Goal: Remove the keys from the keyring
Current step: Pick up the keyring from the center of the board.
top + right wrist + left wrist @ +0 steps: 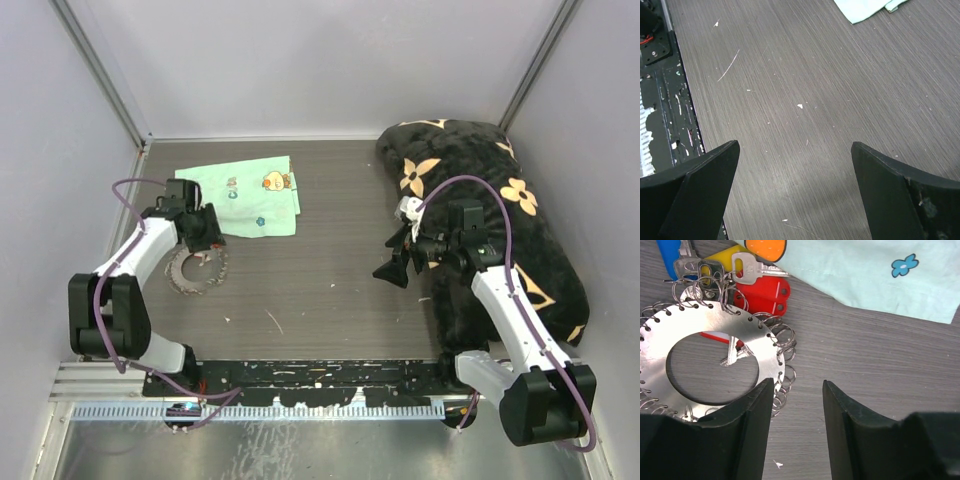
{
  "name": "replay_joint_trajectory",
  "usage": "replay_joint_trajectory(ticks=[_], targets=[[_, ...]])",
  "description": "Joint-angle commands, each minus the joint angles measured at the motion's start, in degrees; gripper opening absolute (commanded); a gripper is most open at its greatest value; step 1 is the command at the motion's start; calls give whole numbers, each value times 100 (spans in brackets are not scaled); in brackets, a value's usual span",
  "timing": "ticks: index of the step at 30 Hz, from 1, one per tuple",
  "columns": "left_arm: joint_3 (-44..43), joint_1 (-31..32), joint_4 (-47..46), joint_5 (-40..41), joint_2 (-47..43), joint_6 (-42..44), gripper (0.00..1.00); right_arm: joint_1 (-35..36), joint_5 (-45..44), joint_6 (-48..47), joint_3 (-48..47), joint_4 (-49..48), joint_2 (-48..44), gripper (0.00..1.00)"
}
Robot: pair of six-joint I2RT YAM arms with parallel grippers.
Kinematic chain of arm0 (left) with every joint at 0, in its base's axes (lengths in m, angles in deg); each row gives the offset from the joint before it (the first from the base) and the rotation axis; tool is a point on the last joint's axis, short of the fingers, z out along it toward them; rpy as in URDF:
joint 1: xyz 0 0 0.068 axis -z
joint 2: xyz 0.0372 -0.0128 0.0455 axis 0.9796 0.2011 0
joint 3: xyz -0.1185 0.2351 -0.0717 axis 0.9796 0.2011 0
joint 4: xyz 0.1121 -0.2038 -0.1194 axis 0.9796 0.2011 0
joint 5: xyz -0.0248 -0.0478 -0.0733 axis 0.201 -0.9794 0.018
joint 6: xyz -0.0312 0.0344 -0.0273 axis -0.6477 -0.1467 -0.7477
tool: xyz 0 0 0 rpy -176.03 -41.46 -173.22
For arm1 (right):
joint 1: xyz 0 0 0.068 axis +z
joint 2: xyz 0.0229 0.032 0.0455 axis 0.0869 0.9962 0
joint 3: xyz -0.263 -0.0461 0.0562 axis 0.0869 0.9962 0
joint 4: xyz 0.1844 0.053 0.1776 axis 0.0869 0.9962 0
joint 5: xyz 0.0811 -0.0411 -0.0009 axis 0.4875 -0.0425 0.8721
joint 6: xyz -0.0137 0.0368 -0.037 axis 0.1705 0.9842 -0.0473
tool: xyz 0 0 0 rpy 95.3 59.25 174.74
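Operator: Left gripper [796, 390] status?
Inspector: Fingers [740, 440] partly spread, nothing between them. One finger overlaps the rim of the keyring [715, 322].
Operator: Keyring location?
Inspector: Flat on the table [865, 370], near the mint cloth [865, 275]. Keys [765, 295] cluster at its far edge.
Operator: Right gripper [795, 147]?
Inspector: Spread wide above the table, well apart from the keyring.

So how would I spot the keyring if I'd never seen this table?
Find the mint-green cloth on the left half of the table. Just in front of it, by the left gripper, lies the keyring: a flat silver ring with a big hole. Only its rim is fringed with small wire loops, some holding keys with red, yellow and blue heads.
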Motion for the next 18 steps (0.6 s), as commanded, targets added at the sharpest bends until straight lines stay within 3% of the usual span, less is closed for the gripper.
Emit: replay_joint_trajectory(ticks=[1, 9, 13, 18], targets=[[-99, -8, -384, 193, 113, -190, 44, 80, -23, -42, -34, -121, 48, 100], [-7, 142, -647, 791, 491, 98, 41, 134, -29, -33, -30, -144, 47, 100], [-170, 148, -625, 625, 869, 258, 33, 145, -53, -33, -19, -162, 61, 100], [-231, 209, -649, 575, 985, 382, 33, 140, -64, -32, -6, -159, 72, 100]])
